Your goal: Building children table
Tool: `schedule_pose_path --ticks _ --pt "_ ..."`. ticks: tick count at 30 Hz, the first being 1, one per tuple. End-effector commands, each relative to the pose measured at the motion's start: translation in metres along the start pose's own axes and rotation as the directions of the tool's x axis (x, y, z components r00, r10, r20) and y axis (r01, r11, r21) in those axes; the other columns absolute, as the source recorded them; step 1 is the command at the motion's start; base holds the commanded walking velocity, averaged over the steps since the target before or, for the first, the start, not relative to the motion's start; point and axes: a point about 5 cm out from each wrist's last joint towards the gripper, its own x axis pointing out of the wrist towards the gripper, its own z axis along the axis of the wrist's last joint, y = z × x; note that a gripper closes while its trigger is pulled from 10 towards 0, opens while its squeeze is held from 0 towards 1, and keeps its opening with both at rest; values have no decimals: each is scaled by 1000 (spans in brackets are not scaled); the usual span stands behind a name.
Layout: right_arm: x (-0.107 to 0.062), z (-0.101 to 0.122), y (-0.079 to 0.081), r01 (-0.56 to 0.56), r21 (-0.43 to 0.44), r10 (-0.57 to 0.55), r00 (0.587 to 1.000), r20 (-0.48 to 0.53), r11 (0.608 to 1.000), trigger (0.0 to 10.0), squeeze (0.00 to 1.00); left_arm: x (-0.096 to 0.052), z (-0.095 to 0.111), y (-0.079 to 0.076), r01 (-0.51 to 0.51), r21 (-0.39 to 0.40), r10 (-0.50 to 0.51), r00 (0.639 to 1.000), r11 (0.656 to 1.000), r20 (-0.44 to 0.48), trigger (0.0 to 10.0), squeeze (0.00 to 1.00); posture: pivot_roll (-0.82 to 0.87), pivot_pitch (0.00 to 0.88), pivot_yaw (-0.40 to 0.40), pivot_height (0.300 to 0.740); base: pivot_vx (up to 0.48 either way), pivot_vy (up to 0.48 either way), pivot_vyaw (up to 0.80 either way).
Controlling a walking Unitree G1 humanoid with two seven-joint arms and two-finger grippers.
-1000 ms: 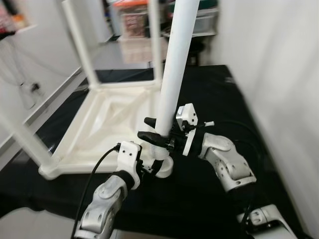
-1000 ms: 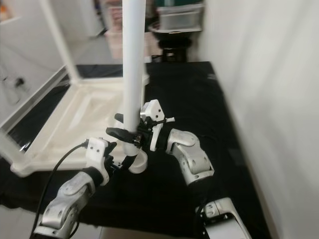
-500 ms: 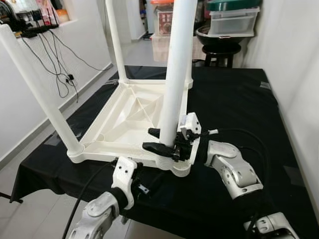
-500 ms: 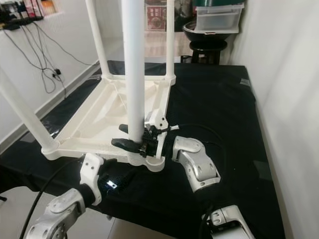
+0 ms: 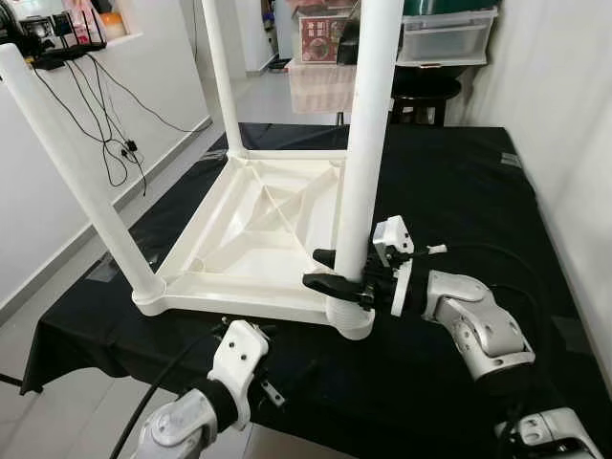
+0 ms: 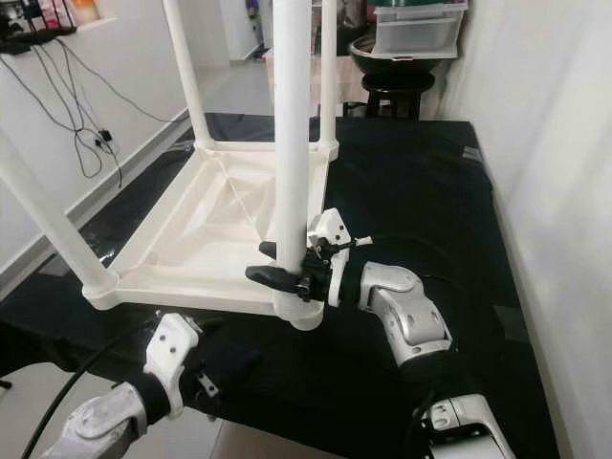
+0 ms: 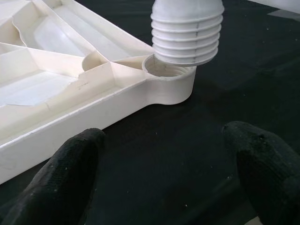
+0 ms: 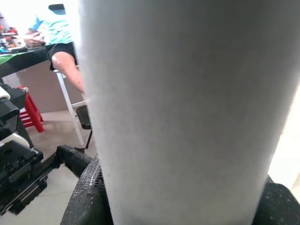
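Far left: white wall w/ black cables (image 5: pixel 115 143) hanging down it. Next in, upturned white plastic table top (image 5: pixel 253 239) lying ribbed underside up on black cloth (image 5: pixel 459 182), w/ three white legs already standing in corner sockets: near-left leg (image 5: pixel 72 163) leaning outward, far-left leg (image 5: pixel 220 76) and a far-right one behind.

Low centre-left: left gripper (image 7: pixel 164 183) off the near edge of the table top, not touching it, black fingers (image 7: pixel 65 173) spread wide w/ bare cloth between them. Aimed at near-right corner socket (image 7: pixel 169 78); in left wrist view, ribbed threaded end of fourth leg (image 7: pixel 187 30) sits just above/at socket mouth, slightly tilted, not fully down.

Centre: that fourth leg (image 5: pixel 368 143) upright over near-right corner, top running out of frame.

Right of it: right gripper (image 5: pixel 337 270) reaching in from the right, fingers pinching the leg low down, one finger each side of the tube, just above the socket. Right wrist view: leg fills most of the frame up close, black finger pads (image 8: pixel 86 197) pressed to either side; a seated person (image 8: pixel 56 47) in background.

Far back right: black stool (image 5: pixel 421 91), clear storage boxes (image 5: pixel 449 33) stacked behind. White wall at far right.
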Motion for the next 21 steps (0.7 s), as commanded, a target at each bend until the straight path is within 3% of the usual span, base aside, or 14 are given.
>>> schedule_pose_path --ticks 1,4,14,20,21 --pt "0 0 -2 -17 -11 17 1000 0 1000 10000 0 -5 -1 1 -3 34 4 1000 999 -30 10000 0 -35 27 54 740 0 0 0" --pt "1 5 -12 7 -16 -7 1000 6 1000 10000 0 -9 3 -1 -5 51 7 1000 999 -24 10000 0 -25 55 57 740 0 0 0" --pt "4 7 -15 27 -30 -27 1000 -7 999 10000 0 -13 6 -5 -22 48 23 1000 999 -12 10000 0 -20 77 60 740 0 0 0" --pt "6 1 -12 7 -8 -7 1000 -15 1000 10000 0 -16 8 -8 -29 48 30 999 998 -11 10000 0 -6 97 62 740 0 0 0" --pt "8 -9 -14 24 -21 -25 997 -67 999 10000 0 -18 10 -8 -42 50 42 999 998 -9 10000 0 -4 107 60 740 0 0 0"
